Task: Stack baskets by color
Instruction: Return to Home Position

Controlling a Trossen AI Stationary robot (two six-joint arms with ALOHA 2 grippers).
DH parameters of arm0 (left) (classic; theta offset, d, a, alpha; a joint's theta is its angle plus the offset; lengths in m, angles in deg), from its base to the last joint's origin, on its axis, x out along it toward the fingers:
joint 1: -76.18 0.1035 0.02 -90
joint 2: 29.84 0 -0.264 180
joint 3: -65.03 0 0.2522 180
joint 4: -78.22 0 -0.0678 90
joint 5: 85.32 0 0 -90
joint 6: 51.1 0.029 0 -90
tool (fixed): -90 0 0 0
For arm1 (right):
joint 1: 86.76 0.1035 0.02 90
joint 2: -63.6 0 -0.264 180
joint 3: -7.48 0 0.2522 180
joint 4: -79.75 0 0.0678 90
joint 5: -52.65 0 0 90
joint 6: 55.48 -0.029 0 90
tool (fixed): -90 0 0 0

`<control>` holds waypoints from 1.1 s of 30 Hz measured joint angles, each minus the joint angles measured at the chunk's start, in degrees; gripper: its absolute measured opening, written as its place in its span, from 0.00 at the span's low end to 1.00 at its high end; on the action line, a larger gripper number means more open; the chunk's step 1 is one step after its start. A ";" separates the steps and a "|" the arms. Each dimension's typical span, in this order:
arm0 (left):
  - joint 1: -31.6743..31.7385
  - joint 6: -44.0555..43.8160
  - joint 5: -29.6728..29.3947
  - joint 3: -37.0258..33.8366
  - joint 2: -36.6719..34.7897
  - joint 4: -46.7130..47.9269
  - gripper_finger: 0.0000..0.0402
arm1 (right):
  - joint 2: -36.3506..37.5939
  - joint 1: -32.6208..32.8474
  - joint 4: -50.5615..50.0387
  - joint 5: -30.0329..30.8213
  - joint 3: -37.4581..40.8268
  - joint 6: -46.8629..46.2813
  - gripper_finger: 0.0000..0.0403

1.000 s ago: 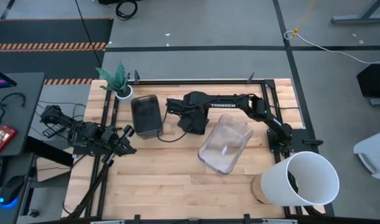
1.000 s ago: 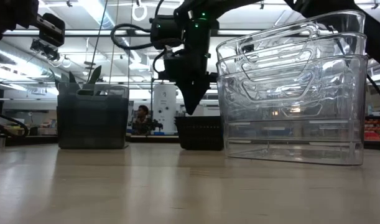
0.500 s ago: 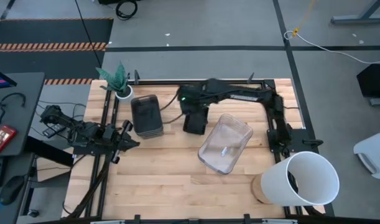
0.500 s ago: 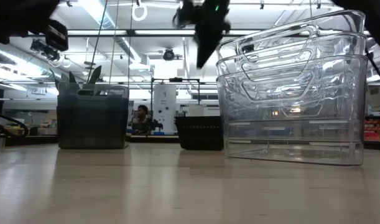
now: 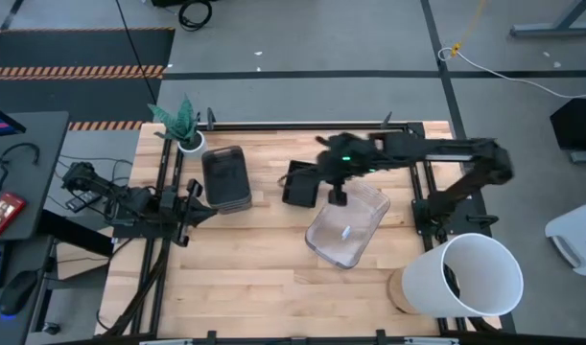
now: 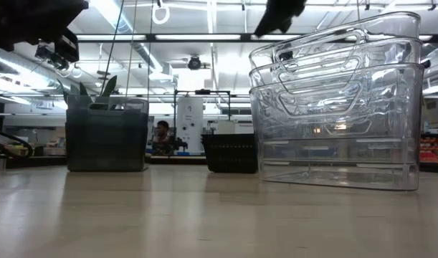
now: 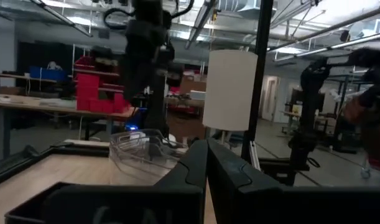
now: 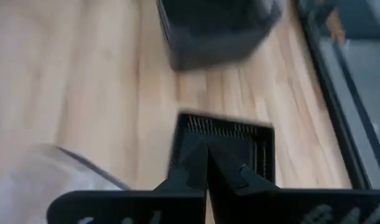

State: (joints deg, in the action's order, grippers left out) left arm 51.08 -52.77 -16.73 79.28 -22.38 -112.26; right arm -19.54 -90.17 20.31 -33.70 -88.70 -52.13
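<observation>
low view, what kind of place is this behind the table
Probably a robotics lab in an open industrial hall. The ceiling carries long strip lights, a person is at a bench far back, and the high view shows the railed wooden table standing on concrete marked with hazard tape.

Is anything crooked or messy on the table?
Yes, one thing. The clear stack sits turned diagonally on the table, while the grey stack and black stack stand roughly square. Nothing looks spilled or broken. The right end effector hangs above the clear stack's edge.
</observation>
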 joint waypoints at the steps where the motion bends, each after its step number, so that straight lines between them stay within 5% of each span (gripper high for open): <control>1: 0.00 0.06 0.00 0.00 0.04 -0.53 0.03 | 2.63 0.35 3.59 -0.57 2.75 -0.59 0.02; 11: 0.17 5.49 -6.57 0.01 0.02 -4.40 0.04 | 23.01 3.50 35.04 -3.44 28.06 -2.39 0.02; 17: 0.17 9.64 -10.66 0.02 -0.09 -4.78 0.02 | 32.30 5.29 41.80 -3.29 39.36 -5.21 0.02; 33: 4.74 6.90 -7.23 0.02 -0.09 -4.98 0.02 | 51.05 5.89 58.75 -3.73 61.36 -7.32 0.02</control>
State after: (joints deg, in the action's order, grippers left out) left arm 55.82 -45.88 -23.96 79.31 -22.47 -117.25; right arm 31.51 -84.27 79.05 -37.43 -27.34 -59.45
